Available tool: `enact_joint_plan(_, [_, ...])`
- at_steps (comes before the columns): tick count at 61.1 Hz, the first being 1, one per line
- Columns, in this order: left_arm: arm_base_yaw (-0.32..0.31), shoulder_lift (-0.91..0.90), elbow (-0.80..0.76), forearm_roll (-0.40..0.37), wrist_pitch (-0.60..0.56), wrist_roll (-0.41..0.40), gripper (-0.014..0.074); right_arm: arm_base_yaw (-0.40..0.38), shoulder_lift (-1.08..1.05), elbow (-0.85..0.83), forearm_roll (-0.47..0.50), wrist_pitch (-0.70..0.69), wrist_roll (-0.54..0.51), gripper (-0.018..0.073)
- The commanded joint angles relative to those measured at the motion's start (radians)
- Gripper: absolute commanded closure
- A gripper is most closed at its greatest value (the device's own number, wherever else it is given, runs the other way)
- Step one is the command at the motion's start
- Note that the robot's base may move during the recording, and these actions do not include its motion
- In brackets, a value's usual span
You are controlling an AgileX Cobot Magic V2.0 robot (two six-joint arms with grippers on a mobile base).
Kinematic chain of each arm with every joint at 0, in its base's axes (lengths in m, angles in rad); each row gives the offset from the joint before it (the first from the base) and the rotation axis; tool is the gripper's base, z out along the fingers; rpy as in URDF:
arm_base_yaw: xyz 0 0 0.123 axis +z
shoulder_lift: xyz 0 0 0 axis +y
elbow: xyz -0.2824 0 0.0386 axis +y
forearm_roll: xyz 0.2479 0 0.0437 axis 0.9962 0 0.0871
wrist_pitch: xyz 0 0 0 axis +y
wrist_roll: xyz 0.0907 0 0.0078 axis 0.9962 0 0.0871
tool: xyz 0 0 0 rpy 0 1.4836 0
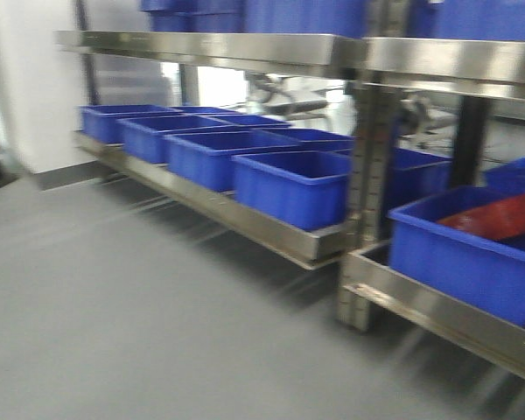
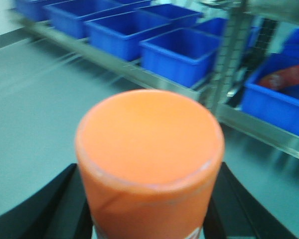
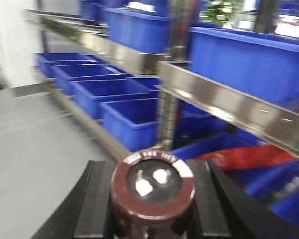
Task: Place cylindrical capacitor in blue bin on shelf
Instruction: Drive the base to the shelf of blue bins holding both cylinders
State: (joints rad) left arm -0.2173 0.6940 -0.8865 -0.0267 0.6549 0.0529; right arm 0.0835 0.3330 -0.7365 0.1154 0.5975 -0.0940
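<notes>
The cylindrical capacitor (image 3: pixel 153 186), dark maroon with two pale terminals on its top, stands upright between black fingers (image 3: pixel 100 199), and my right gripper (image 3: pixel 153 201) is shut on it. The steel shelf (image 3: pixel 224 102) rises ahead and to the right, with blue bins (image 3: pixel 132 122) lined along its low tier. My left gripper (image 2: pixel 149 221) is shut on a broad orange cylinder (image 2: pixel 149 144) that fills most of that view. In the front view the shelf (image 1: pixel 245 48) runs from far left to near right, with a row of blue bins (image 1: pixel 293 188) on its bottom rail. Neither gripper shows in the front view.
Grey floor (image 1: pixel 114 315) spreads in front of the shelf. A perforated upright post (image 1: pixel 367 201) splits two shelf sections. The bin (image 1: pixel 464 254) right of the post holds a red item (image 1: pixel 499 214). More blue bins (image 3: pixel 239 55) sit on the upper tier. All views are motion-blurred.
</notes>
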Motion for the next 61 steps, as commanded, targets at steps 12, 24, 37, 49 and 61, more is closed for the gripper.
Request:
enact_joint_plan(12, [-0.007, -0.003, -0.002, -0.005, -0.022, -0.001, 0.0707, 0.001, -0.003, -0.007, -0.011, -0.023, -0.001, 0.0691])
enact_joint_plan(24, [-0.007, -0.003, -0.002, -0.005, -0.022, -0.001, 0.0707, 0.001, -0.003, -0.007, -0.011, -0.023, -0.001, 0.0691])
enact_joint_plan(37, [-0.007, -0.003, -0.002, -0.005, -0.022, -0.001, 0.0707, 0.001, -0.003, -0.007, -0.011, -0.023, -0.001, 0.0691])
enact_joint_plan(49, [-0.007, -0.003, -0.002, -0.005, -0.022, -0.001, 0.0707, 0.001, -0.003, -0.007, -0.011, -0.023, -0.001, 0.0691])
enact_joint_plan(61, [-0.007, -0.003, -0.002, -0.005, -0.022, -0.001, 0.0707, 0.001, -0.003, -0.007, -0.011, -0.023, -0.001, 0.0691])
